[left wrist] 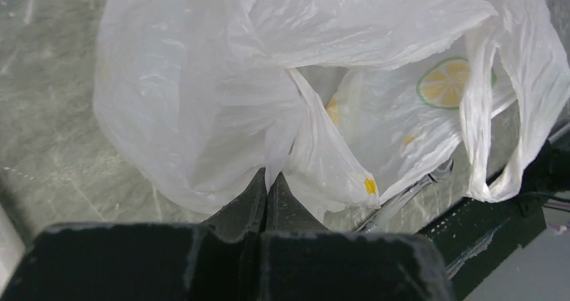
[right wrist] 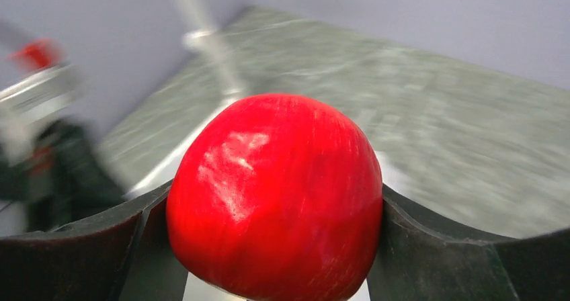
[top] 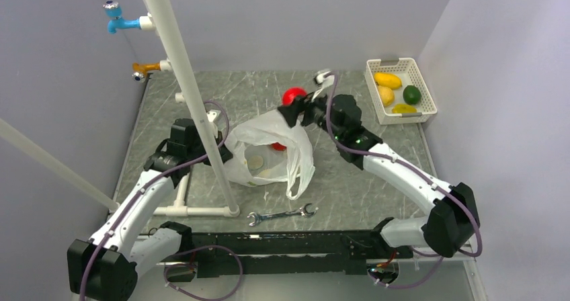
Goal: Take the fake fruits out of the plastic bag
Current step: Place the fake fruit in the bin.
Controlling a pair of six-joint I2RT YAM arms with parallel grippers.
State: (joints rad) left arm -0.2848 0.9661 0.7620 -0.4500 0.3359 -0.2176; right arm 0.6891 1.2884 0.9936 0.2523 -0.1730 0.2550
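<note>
Plastic bag: thin, crinkled, translucent white film printed with lemon slices; it is slumped at the middle of the table, with one loop handle trailing toward the near edge.
Bag contents: a second red fruit is seen at the bag's far right part; pale round shapes show dimly through the film.
Left gripper: the fingers are pressed together on a fold of the bag's left side.
Right gripper: the fingers are clamped on either side of a red apple.
Red apple: glossy and faintly streaked; it is held just beyond the bag's far edge.
Basket: white lattice, at the far right corner, holding yellow fruits and one green fruit.
Wrench: laid flat near the bag, toward the near edge.
Pipe frame: white, standing left of the bag.
</note>
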